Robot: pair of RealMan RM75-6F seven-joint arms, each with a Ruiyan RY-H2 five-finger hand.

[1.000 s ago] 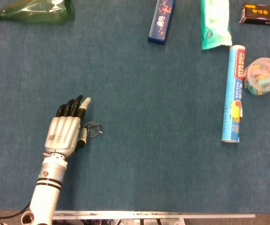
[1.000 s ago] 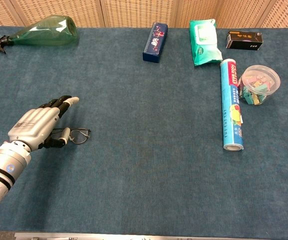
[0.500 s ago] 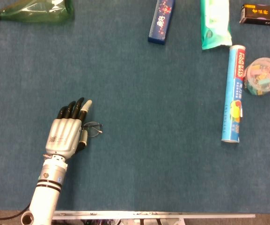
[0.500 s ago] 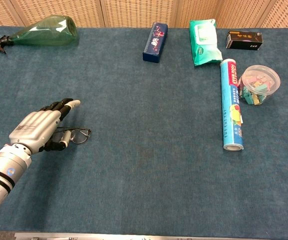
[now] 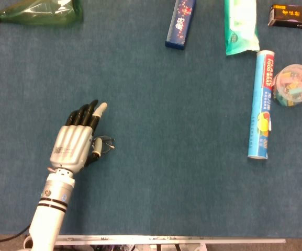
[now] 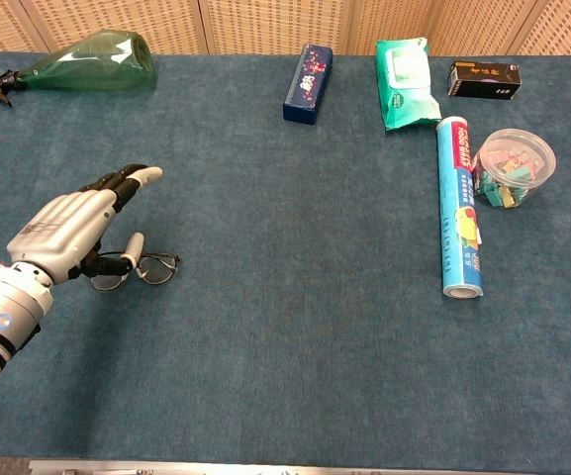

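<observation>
Silver left hand (image 5: 73,147) with black fingers (image 5: 82,116) (one white-tipped), black-banded white forearm

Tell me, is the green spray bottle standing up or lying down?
Lying down. The green spray bottle rests on its side on the table, black trigger head pointing left, far from the left hand.

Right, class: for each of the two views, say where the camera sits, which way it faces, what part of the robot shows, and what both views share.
Head view: high above, looking almost straight down on the blue table; shows the left robot hand and forearm over the eyeglasses.
Chest view: lower, at the near edge, facing forward across the table to the wooden wall panels; shows the same hand.
Shared: hand, eyeglasses, green spray bottle, food wrap roll.
</observation>
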